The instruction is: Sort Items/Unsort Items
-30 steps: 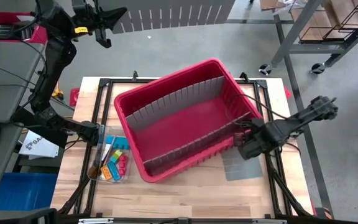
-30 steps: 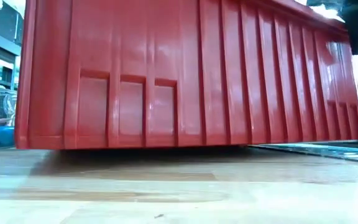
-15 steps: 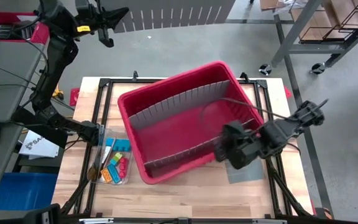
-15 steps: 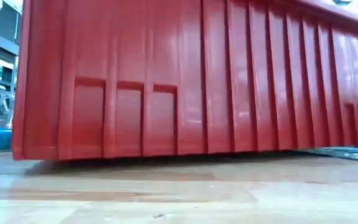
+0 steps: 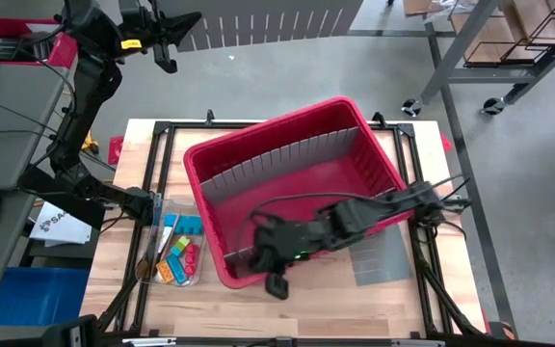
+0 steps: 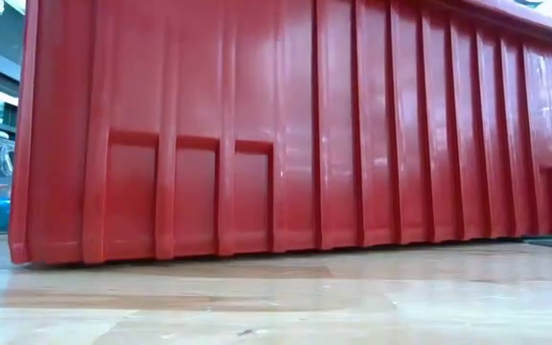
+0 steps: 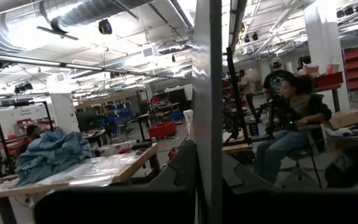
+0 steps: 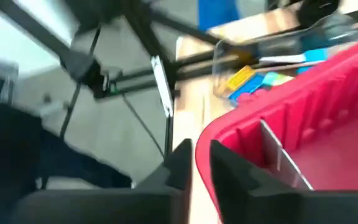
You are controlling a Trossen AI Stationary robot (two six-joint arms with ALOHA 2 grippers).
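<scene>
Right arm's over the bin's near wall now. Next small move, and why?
Probably bring the right gripper down to the grey divider at the red bin's near left corner: the jaws are opening close by, and the bin has only grey dividers in it.

Table: a light wooden table (image 5: pixel 287 304) with a black frame around its edge.
Bin: a large red bin (image 5: pixel 287 183) stood on the middle, turned at an angle.
Tray: a clear tray (image 5: pixel 167 253) with the items (image 5: pixel 179 253) lay beside the bin.
Mat: a grey mat (image 5: pixel 376 258) lay on the other side.
</scene>
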